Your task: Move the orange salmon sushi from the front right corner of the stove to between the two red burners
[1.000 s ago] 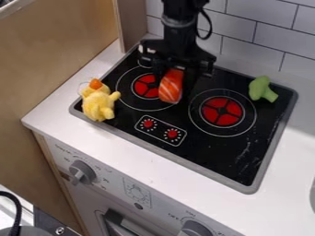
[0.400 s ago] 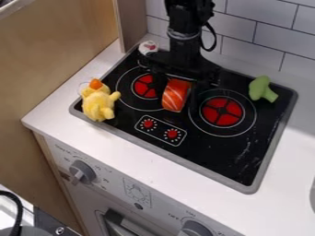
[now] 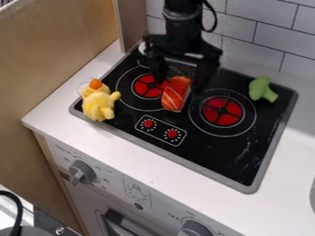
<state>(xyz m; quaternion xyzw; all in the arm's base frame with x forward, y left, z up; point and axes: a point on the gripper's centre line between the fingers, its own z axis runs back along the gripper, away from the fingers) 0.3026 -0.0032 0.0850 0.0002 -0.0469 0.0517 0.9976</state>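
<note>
While the black gripper (image 3: pixel 179 86) hangs over the far middle of the toy stove (image 3: pixel 215 150), the salmon sushi (image 3: pixel 176 95), orange-red with pale stripes, sits just below it, between the left burner (image 3: pixel 148 86) and the right burner (image 3: pixel 222 112). The fingers are apart, one to the left and one to the right of the sushi's far end; whether either touches it, I cannot tell. The sushi's near end points toward the control panel (image 3: pixel 160 130), which bears two red knob markings and lies just nearer on the black top.

To the left, a yellow plush chick (image 3: pixel 98 104) with an orange beak (image 3: pixel 95 84) leans over the stove's left corner. Far to the right, near the stove's far right corner and well apart from the sushi, lies green toy broccoli (image 3: pixel 262 89). A white rounded thing (image 3: pixel 142 48) shows at the far left corner, partly hidden behind the gripper, so its kind cannot be told. The arm and gripper also block part of the stove's far edge.

The stove is set in the white worktop (image 3: pixel 123 145), with white wall tiles (image 3: pixel 265 41) beyond and a wooden panel (image 3: pixel 55 50) on the left. Below the worktop's near edge is the oven front, with a grey knob (image 3: pixel 82 172) on its left.
</note>
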